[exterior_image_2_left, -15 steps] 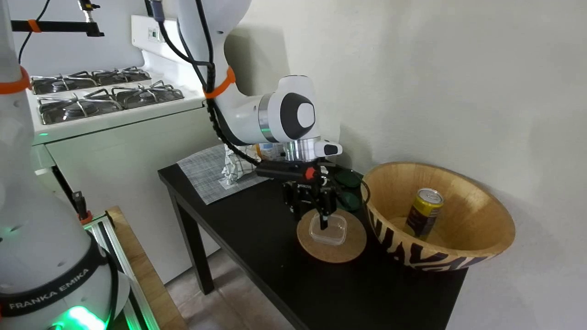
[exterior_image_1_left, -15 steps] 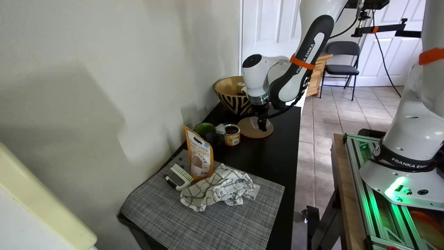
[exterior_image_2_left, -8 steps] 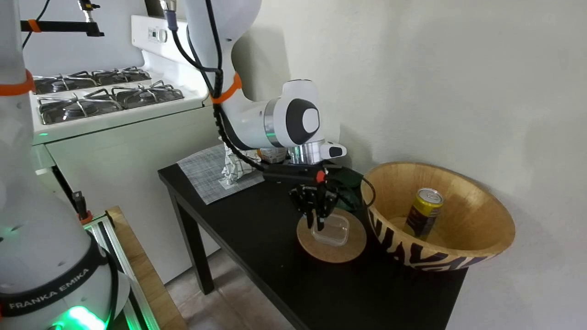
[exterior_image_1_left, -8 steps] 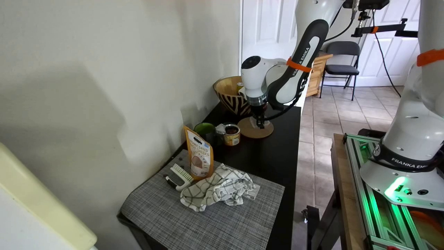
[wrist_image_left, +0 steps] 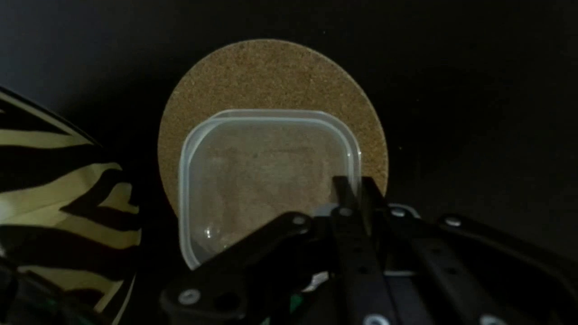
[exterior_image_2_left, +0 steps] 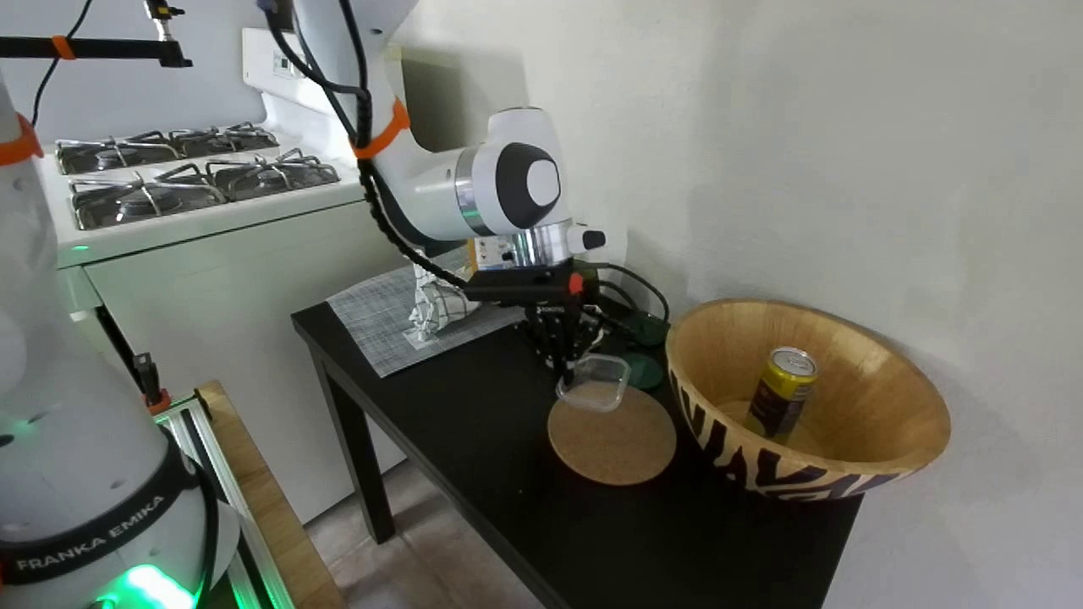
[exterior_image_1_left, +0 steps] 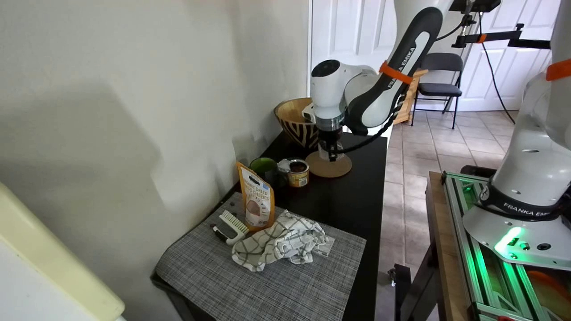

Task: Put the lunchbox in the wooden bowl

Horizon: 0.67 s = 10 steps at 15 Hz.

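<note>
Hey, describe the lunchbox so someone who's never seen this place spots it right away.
Find the black table and, on it, the big striped wooden bowl. Beside that bowl, above a round cork disc, the gripper holds the lunchbox by one side. Unlike the tan bowl and disc, it is see-through: a clear, boxy container with rounded corners.

Wrist view, left: a dark gap ran between the lunchbox (wrist_image_left: 266, 167) in my gripper (wrist_image_left: 354, 185) and the wooden bowl (wrist_image_left: 67, 203). Frame right in an exterior view, that bowl's rim barred a low pass; above it I had free air! A yellow can (exterior_image_2_left: 783, 393) took up room inside, the wall (exterior_image_2_left: 804, 169) closed off the back, and over the black table (exterior_image_2_left: 719, 541), bottom, passage lay wide. Mid-frame in an exterior view, a green cup (exterior_image_1_left: 265, 166) and tin (exterior_image_1_left: 298, 174) blocked.
</note>
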Motion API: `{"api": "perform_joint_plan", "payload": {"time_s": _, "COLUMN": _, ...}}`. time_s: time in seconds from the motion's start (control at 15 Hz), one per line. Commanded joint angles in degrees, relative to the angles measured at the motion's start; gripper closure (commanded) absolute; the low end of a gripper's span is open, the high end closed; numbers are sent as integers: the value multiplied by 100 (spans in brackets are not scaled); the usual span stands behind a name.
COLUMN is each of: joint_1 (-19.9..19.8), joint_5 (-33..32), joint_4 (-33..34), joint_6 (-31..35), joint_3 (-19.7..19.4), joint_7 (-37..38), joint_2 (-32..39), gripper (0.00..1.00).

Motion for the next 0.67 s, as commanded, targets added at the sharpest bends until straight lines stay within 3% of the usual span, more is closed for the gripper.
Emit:
{"api": "perform_joint_plan", "payload": {"time_s": 0.0, "joint_1": -83, "joint_5": 271, "joint_4": -881, "joint_6": 328, "joint_3": 80, "joint_7": -654, "joint_2": -1423, "gripper": 98}}
{"api": "perform_joint_plan", "payload": {"time_s": 0.07, "joint_1": -133, "joint_5": 446, "joint_4": -1002, "joint_6": 556, "joint_3": 51, "joint_7": -755, "joint_2": -1747, "gripper": 98}}
{"api": "perform_joint_plan", "payload": {"time_s": 0.27, "joint_1": -150, "joint_5": 1799, "joint_4": -1073, "joint_6": 925, "joint_3": -202, "joint_7": -1789, "joint_2": -2360, "gripper": 98}}
{"api": "perform_joint_plan", "payload": {"time_s": 0.33, "joint_1": 112, "joint_5": 2281, "joint_4": -1074, "joint_6": 1032, "joint_3": -553, "joint_7": -2222, "joint_2": -2520, "gripper": 98}}
{"api": "perform_joint_plan", "payload": {"time_s": 0.4, "joint_1": 659, "joint_5": 2738, "joint_4": -933, "joint_6": 1110, "joint_3": -1208, "joint_7": -2635, "joint_2": -2431, "gripper": 98}}
{"api": "perform_joint_plan", "payload": {"time_s": 0.6, "joint_1": 1725, "joint_5": 4139, "joint_4": -572, "joint_6": 703, "joint_3": -2496, "joint_7": -3773, "joint_2": -2728, "gripper": 98}}
